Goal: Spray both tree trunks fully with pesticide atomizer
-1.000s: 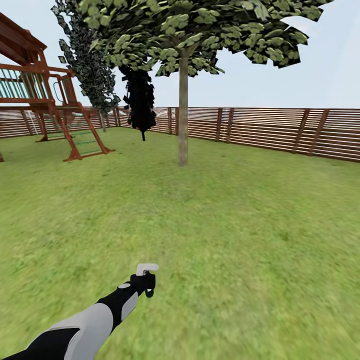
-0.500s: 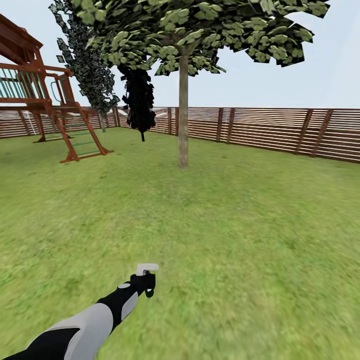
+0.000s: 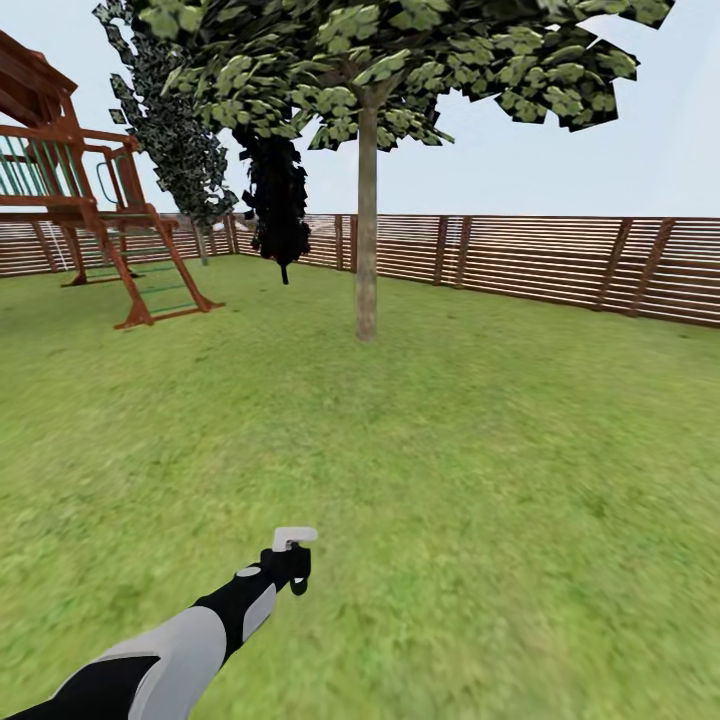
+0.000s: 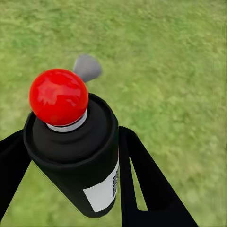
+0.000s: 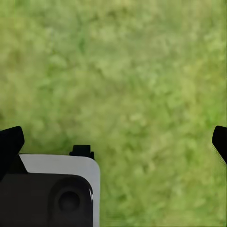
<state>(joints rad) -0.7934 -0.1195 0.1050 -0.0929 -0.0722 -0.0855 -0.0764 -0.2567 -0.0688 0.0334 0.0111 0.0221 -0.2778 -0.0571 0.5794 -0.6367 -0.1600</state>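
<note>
Head view: left hand [image 3: 290, 562] low over the lawn [image 3: 480, 470], arm stretched forward, pinching the atomizer [image 3: 293, 550], likely carried ready to spray. Trunk [image 3: 367, 225] well ahead of the hand, slightly to its right. Left wrist view: black fingers [image 4: 137, 175] pressed on the bottle's sides. Right hand [image 5: 113, 142] spread wide over grass, holding nothing.

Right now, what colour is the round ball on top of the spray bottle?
Bright shiny red, clearest in the left wrist view.
</note>
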